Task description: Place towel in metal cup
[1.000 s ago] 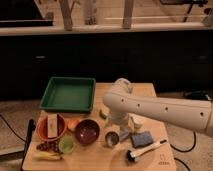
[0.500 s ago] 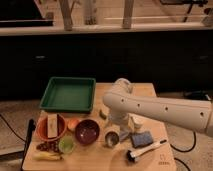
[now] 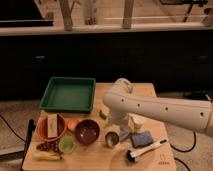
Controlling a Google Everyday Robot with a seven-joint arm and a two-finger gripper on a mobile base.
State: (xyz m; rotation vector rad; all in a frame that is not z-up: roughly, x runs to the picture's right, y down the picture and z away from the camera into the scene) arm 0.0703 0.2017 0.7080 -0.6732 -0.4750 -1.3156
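The metal cup (image 3: 111, 139) stands upright on the wooden table (image 3: 100, 160), right of a dark red bowl (image 3: 87, 131). A blue-grey folded towel (image 3: 141, 138) lies flat on the table to the right of the cup. My white arm (image 3: 160, 110) reaches in from the right and bends down over the table's middle. My gripper (image 3: 121, 131) hangs low between the cup and the towel, close to the cup's right side. The arm hides most of the gripper.
A green tray (image 3: 69, 93) sits at the back left. An orange bowl (image 3: 51, 127) with a packet, an orange fruit (image 3: 73, 123), a green cup (image 3: 66, 145) and a banana (image 3: 46, 156) are at the front left. A brush (image 3: 145, 150) lies front right, and a white cup (image 3: 136, 121) is behind the towel.
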